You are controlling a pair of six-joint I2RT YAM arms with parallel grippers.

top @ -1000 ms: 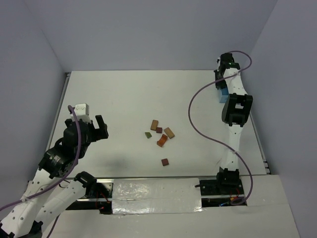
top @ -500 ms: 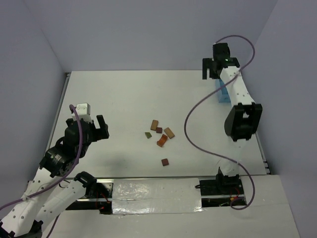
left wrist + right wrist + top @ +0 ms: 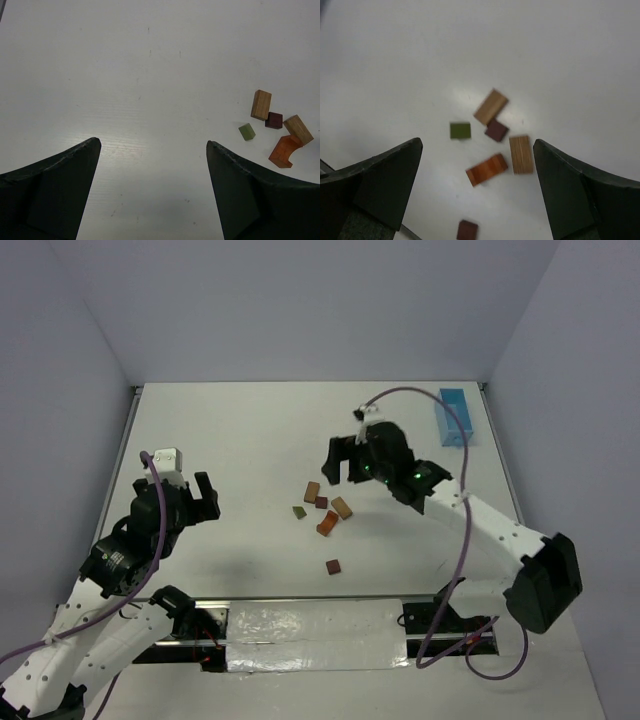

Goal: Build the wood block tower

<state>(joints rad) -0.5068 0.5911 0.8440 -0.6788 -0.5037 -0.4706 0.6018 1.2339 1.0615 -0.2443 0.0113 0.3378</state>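
The wood blocks lie loose and flat on the white table, none stacked. Close together are a tan block [image 3: 312, 491], a dark brown cube [image 3: 321, 502], a second tan block [image 3: 342, 507], an olive-green cube [image 3: 299, 512] and an orange block [image 3: 327, 524]. A brown block [image 3: 333, 566] lies apart, nearer the arms. My right gripper [image 3: 341, 461] hovers open just beyond the cluster, and its wrist view shows the orange block [image 3: 486, 169] between the spread fingers [image 3: 395, 175]. My left gripper [image 3: 199, 502] stands open well to the left, holding nothing; the cluster [image 3: 273, 120] is at its right.
A light blue tray [image 3: 452, 417] rests at the far right corner of the table. The right arm's purple cable [image 3: 462, 530] loops over the table's right side. Grey walls close off the back and both sides.
My right gripper opened at the light blue tray, leaving it at the far right corner, then swung left and nearer to hover over the blocks. The left arm stayed still.
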